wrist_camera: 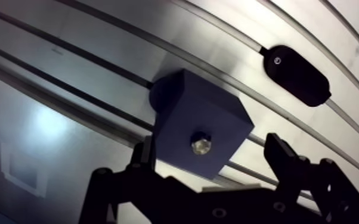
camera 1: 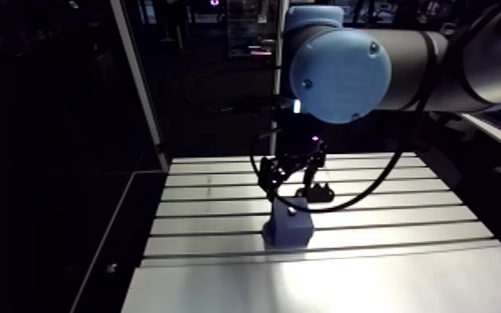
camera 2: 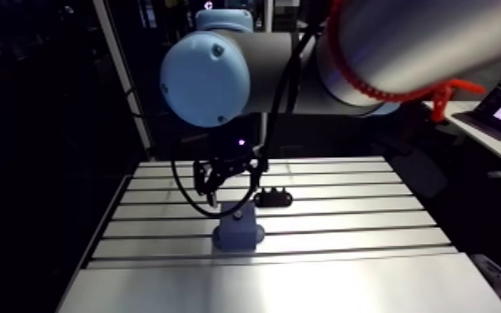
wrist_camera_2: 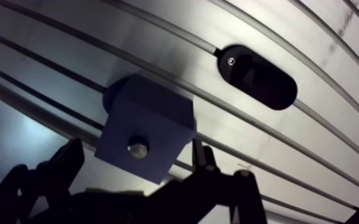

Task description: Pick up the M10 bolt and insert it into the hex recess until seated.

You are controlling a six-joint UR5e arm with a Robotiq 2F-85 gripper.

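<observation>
- M10 bolt (wrist_camera: 201,145): only a small, silvery, rounded head shows. It sits in the recess at the middle of the blue block's (wrist_camera: 182,107) top face, and the shank is hidden.
- Blue block: a squarish body standing on the slotted table (wrist_camera: 56,119), holding the bolt alone.
- Gripper (wrist_camera: 209,149): fingers spread wide and holding nothing. In the wrist view the block and bolt head lie between them.
- Black oval piece (wrist_camera: 295,74): flat on the table beyond the block, apart from it.
</observation>
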